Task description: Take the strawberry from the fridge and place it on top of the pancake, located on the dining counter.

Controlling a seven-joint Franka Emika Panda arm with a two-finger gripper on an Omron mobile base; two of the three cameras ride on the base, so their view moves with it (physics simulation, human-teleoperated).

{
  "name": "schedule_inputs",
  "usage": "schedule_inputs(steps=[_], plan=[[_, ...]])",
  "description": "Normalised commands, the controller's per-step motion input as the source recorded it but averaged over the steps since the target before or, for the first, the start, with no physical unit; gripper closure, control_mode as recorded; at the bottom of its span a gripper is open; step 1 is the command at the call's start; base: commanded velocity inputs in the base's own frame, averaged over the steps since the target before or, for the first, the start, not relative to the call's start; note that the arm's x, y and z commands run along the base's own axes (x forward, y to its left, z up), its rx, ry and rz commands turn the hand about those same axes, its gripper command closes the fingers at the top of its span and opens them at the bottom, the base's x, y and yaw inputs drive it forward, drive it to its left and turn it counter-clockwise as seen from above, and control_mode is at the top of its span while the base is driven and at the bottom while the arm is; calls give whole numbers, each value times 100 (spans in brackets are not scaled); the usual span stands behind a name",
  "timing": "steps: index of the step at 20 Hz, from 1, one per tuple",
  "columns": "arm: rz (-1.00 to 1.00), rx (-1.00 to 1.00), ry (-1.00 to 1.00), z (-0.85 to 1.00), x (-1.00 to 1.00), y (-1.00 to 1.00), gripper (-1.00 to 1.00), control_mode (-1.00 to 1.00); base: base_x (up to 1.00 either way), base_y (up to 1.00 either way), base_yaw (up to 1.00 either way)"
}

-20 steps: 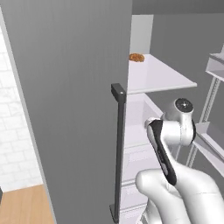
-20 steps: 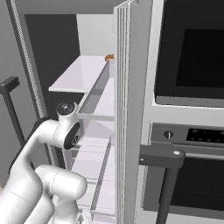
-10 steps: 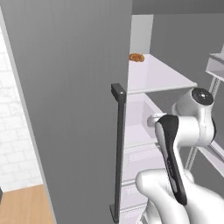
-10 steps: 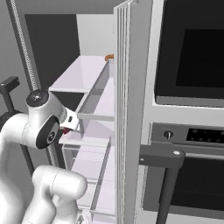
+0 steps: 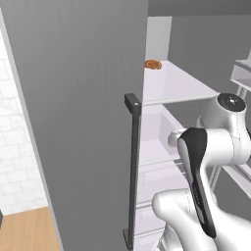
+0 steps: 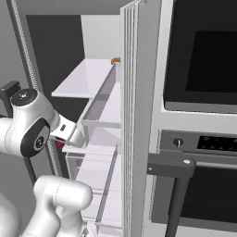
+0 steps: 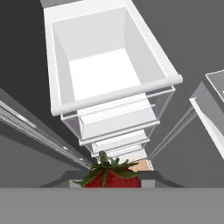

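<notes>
The gripper (image 7: 112,183) is clamped on the strawberry (image 7: 111,176), held just above the white drawer (image 7: 109,70) inside the open fridge (image 5: 78,122) (the pick looks done), so the carry to the pancake on the dining counter remains.

Tight passage inside the open fridge (image 5: 83,98)

White drawers (image 7: 113,78) stack directly ahead; the door shelves (image 6: 104,109) crowd one side, the pastry (image 5: 153,64) occupies the upper shelf's back.

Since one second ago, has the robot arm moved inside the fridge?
Yes. In the left base view its wrist joint has risen toward the white shelf.
</notes>
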Motion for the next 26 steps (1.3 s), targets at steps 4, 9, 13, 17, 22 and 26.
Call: schedule_inputs(steps=[4,9,13,17,22,26], plan=[[-1,0,-1,-9,0,0,100,-100,0,0,0],[0,0,0,0,0,0,100,-100,0,0,0],[0,0,0,0,-19,3,100,100,-20,6,0],[0,0,0,0,0,0,100,100,-98,31,0],[0,0,0,0,0,0,100,100,-100,43,-7],[0,0,0,0,0,0,100,100,-99,41,-37]])
